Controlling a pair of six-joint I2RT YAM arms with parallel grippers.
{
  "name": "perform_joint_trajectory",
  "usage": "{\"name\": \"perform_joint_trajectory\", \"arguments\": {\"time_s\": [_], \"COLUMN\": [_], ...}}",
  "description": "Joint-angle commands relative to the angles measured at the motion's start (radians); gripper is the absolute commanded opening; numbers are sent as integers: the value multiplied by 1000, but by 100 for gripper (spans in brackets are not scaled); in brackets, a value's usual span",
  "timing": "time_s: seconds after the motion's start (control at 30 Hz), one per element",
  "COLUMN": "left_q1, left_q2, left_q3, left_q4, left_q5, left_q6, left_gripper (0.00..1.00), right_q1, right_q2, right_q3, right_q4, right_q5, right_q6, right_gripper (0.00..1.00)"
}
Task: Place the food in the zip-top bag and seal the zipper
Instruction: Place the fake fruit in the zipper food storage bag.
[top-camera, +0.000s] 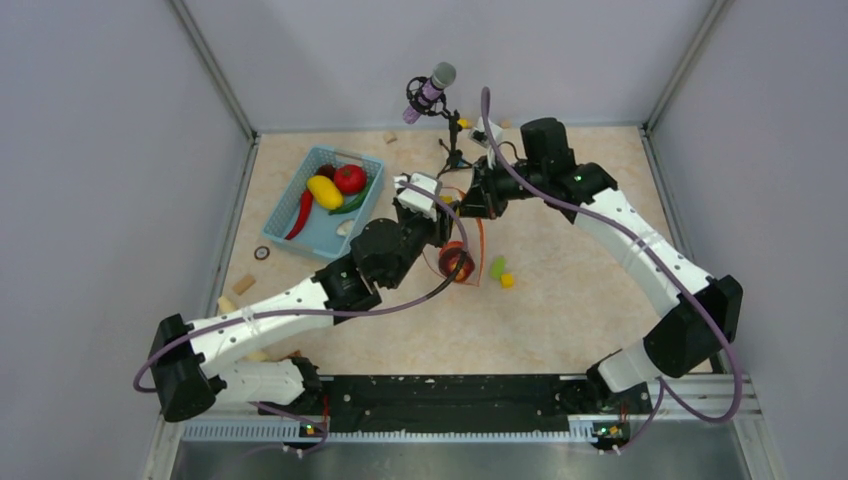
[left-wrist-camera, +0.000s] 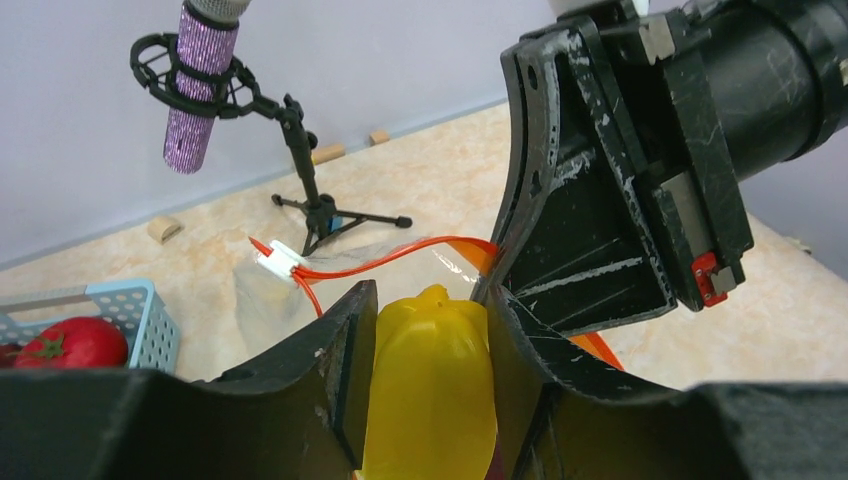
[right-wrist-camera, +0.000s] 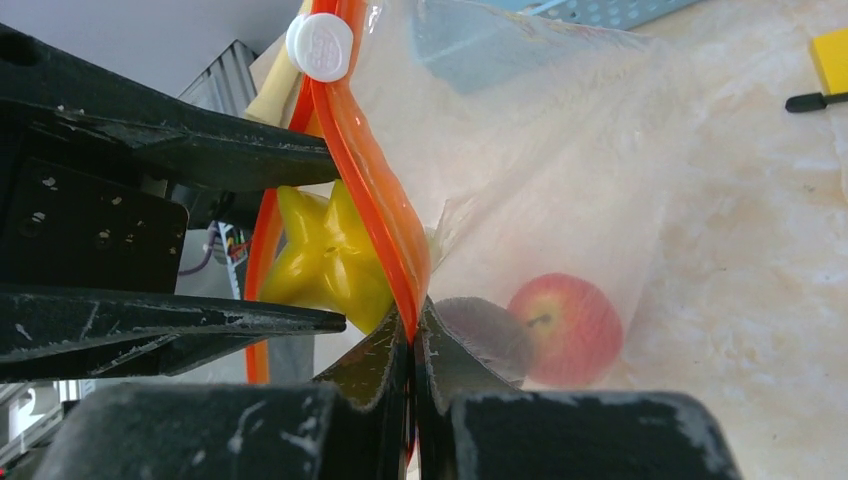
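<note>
The zip-top bag (right-wrist-camera: 560, 180) has a crowded mouth: its zipper (right-wrist-camera: 370, 190) is pinched by the right gripper (right-wrist-camera: 413, 340), and the gap is filled by the left gripper (left-wrist-camera: 430, 298) clamping a yellow food piece (left-wrist-camera: 430, 410). The far edge behind is barred by a microphone stand (top-camera: 452, 140), the far-left corner by a blue basket (top-camera: 322, 232). Bare table (top-camera: 560, 320) is found toward the near and right edges, past two small blocks (top-camera: 497, 267).

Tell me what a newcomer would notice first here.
Mid-table, the left pincer grips a yellow fruit at the mouth of the clear bag. The right pincer is shut on the bag's orange zipper, holding it up. A red apple lies inside the bag, and at the back left a blue basket holds a tomato.
</note>
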Motion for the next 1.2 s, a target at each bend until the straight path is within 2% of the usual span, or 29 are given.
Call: {"name": "perform_joint_trajectory", "arguments": {"time_s": [0.0, 0.1, 0.2, 0.3, 0.4, 0.5, 0.63, 0.83, 0.9, 1.03, 1.17], "left_q1": [-4, -5, -6, -6, -7, -6, -6, 0, 19, 116, 290], "left_q2": [23, 21, 13, 6, -4, -23, -57, -101, -110, -141, -150], "left_q3": [-12, -20, -28, -26, -29, -36, -48, -59, -60, -64, -66], "left_q4": [-16, -35, -42, -62, -78, -90, -87, -101, -118, -186, -271], "left_q5": [-43, -58, -51, -39, -33, -21, -36, -281, -322, -264, -137], "left_q6": [0, -21, -36, -52, -67, -85, -110, -189, -224, -344, -494], "left_gripper": [20, 50, 69, 83, 87, 97, 99, 99, 99, 99, 99], "right_q1": [16, 17, 16, 16, 16, 16, 16, 17, 16, 16, 16], "right_q2": [11, 14, 20, 26, 32, 37, 42, 53, 58, 67, 68], "right_q3": [53, 55, 59, 62, 66, 68, 73, 80, 82, 87, 88], "right_q4": [13, 15, 13, 14, 13, 14, 14, 13, 13, 13, 14], "right_q5": [-37, -11, 9, 31, 40, 49, 94, 155, 161, 182, 193], "right_q6": [18, 19, 18, 15, 14, 11, 12, 12, 13, 13, 12], "right_gripper": [0, 0, 0, 0, 0, 0, 0, 0, 0, 0, 0]}}
